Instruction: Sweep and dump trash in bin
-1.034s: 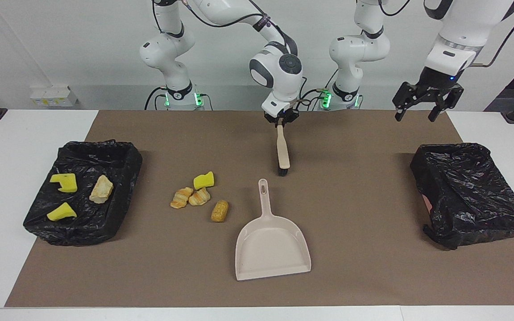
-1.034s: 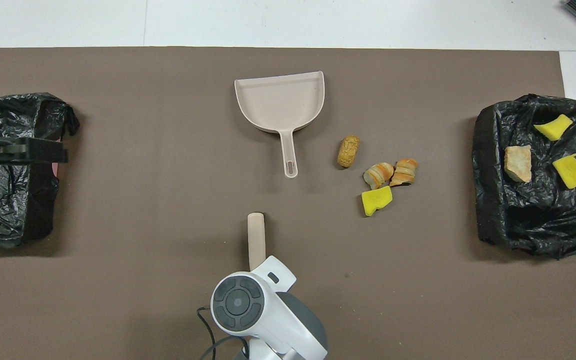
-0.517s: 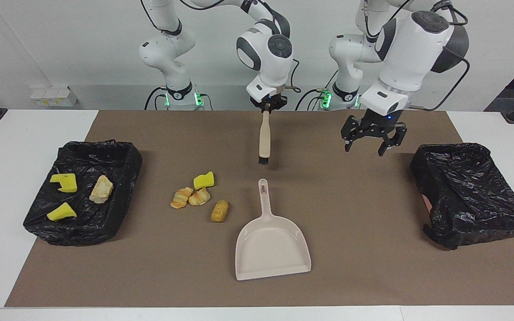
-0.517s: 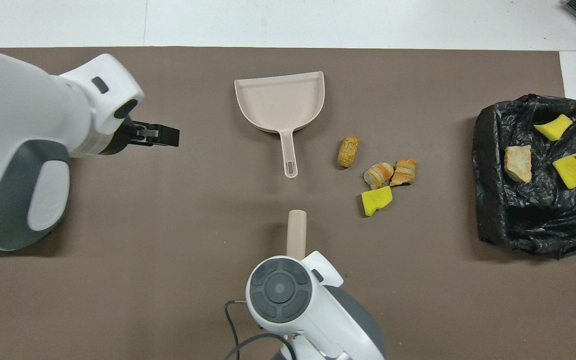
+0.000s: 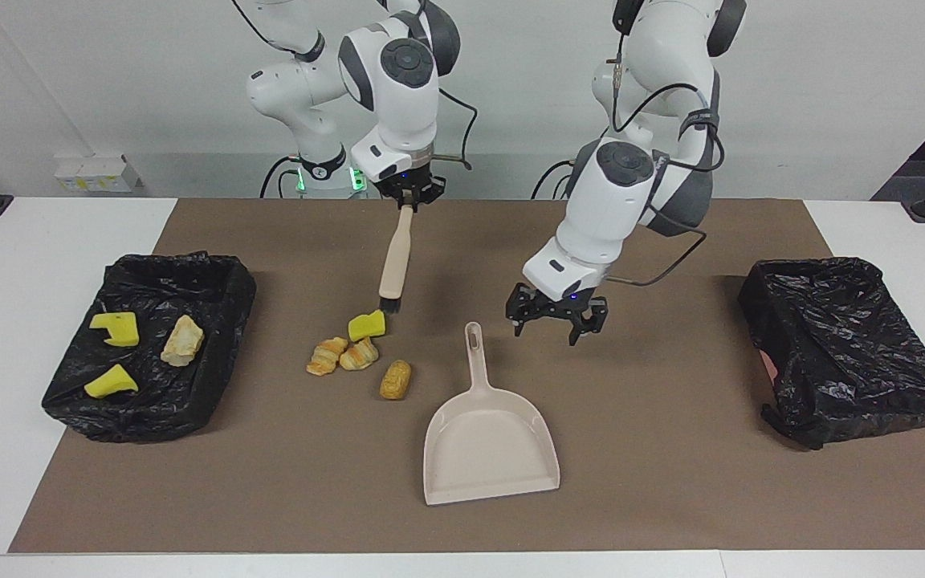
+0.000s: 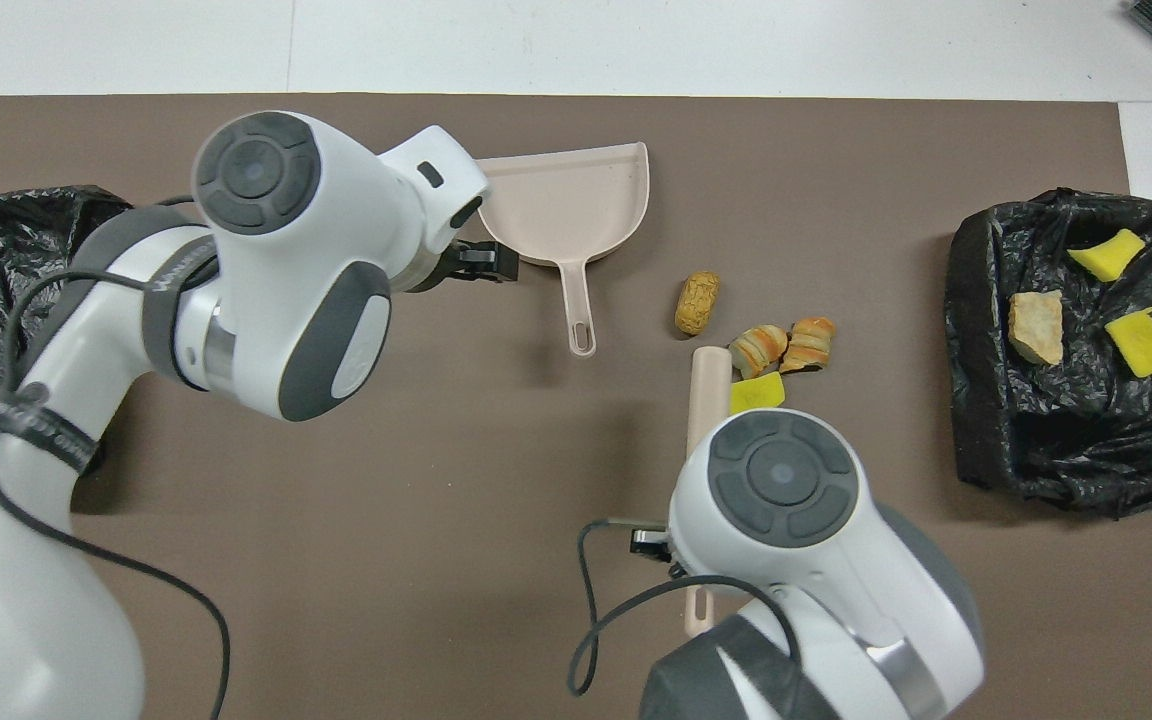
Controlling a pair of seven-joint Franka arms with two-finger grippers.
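Right gripper is clamped on the handle of the brush, which is held out roughly level with its black bristles well above the mat, near the yellow sponge chunk. Left gripper hovers with fingers spread wide and nothing between them, high over the mat just beside the dustpan handle, toward the left arm's end of the table. The dustpan lies flat mid-table, handle pointing toward the robots, pan empty. Loose trash on the mat: the sponge chunk, two croissant-like pastries touching each other just farther from the robots than the sponge, and a golden-brown roll a little apart, between the pastries and the dustpan. A bin lined with a black bag at the right arm's end of the table holds two yellow sponge chunks and a pale beige lump. A second black-bagged bin sits at the left arm's end; no trash is visible in it. In the overhead view the right arm covers most of its gripper and part of the brush.
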